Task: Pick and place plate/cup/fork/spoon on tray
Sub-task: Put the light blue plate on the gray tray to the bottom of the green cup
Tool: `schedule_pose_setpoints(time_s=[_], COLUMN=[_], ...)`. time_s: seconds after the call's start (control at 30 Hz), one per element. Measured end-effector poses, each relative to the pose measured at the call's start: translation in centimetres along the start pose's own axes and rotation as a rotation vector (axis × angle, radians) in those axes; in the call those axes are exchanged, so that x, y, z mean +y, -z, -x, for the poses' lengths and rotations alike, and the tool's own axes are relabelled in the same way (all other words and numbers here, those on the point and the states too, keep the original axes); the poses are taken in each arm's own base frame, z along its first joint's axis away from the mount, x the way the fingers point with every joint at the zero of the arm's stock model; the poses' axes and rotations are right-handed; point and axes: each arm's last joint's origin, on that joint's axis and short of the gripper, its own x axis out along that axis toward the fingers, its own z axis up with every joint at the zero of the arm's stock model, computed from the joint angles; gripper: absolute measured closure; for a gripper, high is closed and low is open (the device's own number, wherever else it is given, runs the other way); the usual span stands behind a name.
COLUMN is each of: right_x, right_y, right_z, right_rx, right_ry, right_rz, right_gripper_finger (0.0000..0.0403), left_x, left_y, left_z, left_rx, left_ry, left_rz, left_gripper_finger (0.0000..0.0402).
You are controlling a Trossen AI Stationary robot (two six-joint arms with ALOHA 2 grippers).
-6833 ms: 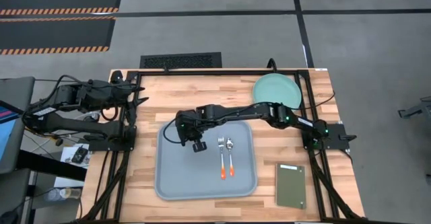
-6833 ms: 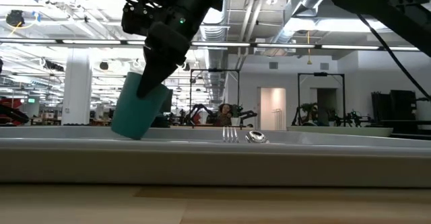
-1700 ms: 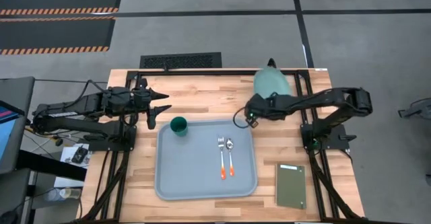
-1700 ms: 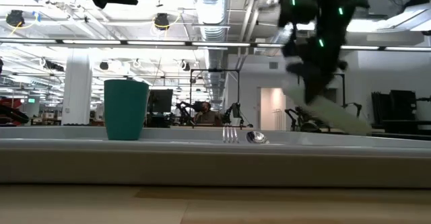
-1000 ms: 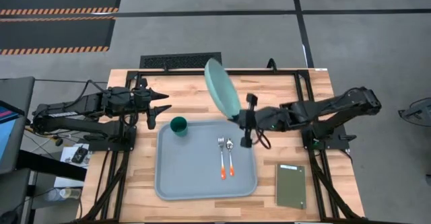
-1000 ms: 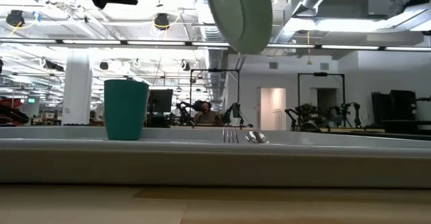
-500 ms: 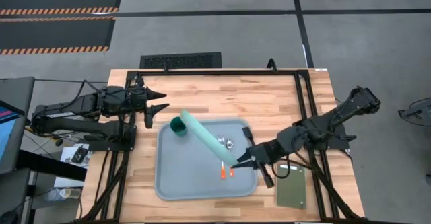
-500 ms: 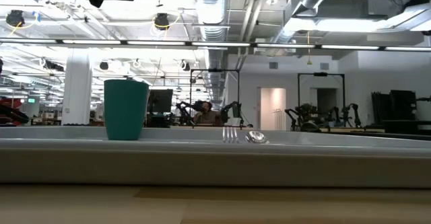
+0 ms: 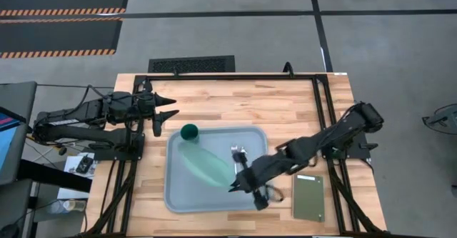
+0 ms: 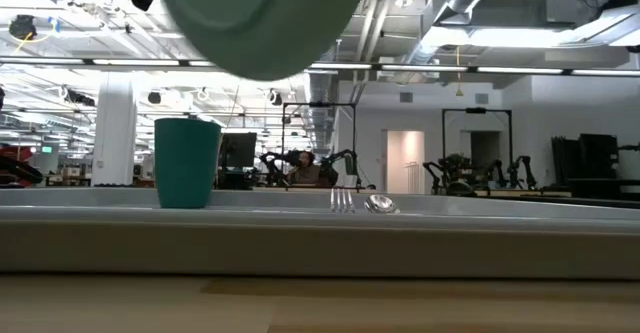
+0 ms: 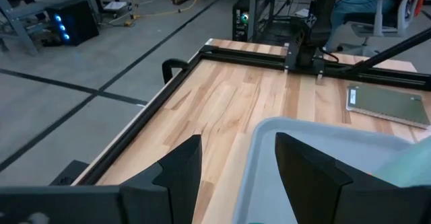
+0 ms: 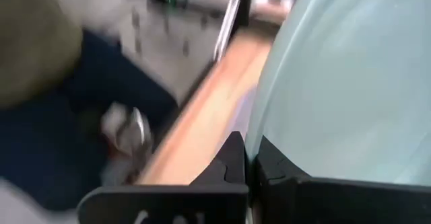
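Note:
My right gripper is shut on the pale mint-green plate, which hangs tilted above the grey-blue tray; the plate also shows at the top of the low view. The dark green cup stands upright on the tray's far left corner. The fork and spoon lie side by side on the tray, their handles hidden under my right arm. My left gripper is open and empty above the table, left of the tray's far left corner. My right gripper pinches the plate's rim between its two fingers, at the plate's near right edge. The fingers come slanting from the table's right. The plate is lifted clear of the tray and tilted, reaching from the gripper toward the cup.
A dark olive-green slab lies on the table right of the tray, near the front edge. Black frame rails run along the table's sides. Bare wood lies between the tray and the far edge.
My right gripper has carried the plate up from the table's far right toward the near edge and left, over the tray. The plate, which stood nearly on edge, has tipped flatter over the tray's left half.

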Motion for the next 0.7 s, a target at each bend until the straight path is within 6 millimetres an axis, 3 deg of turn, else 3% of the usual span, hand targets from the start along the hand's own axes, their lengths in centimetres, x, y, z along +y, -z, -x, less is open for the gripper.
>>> schedule_pose_setpoints(time_s=[0.13,0.3,0.5,0.7], right_x=[0.3,1.3,2.8,3.6], right_y=[0.6,-0.4,-0.1,2.1], right_z=[-2.5,-4.1,-6.8,-9.6], right_rx=[0.222,0.354,0.463,0.626], right_ry=[-0.012,-0.034,-0.109,-0.155], right_rz=[0.063,0.101,0.295,0.478], right_gripper_finger=[0.04,0.04,0.04,0.0396], left_x=[0.0,0.0,0.1,0.1], left_y=[0.0,0.0,0.0,0.0], left_z=[0.0,0.0,0.0,0.0], left_rx=[-0.002,-0.002,-0.003,-0.004], left_ry=[0.0,0.0,-0.02,-0.023], left_rz=[0.008,0.024,0.017,0.02], left_gripper_finger=[0.0224,0.0224,0.0224,0.0224])
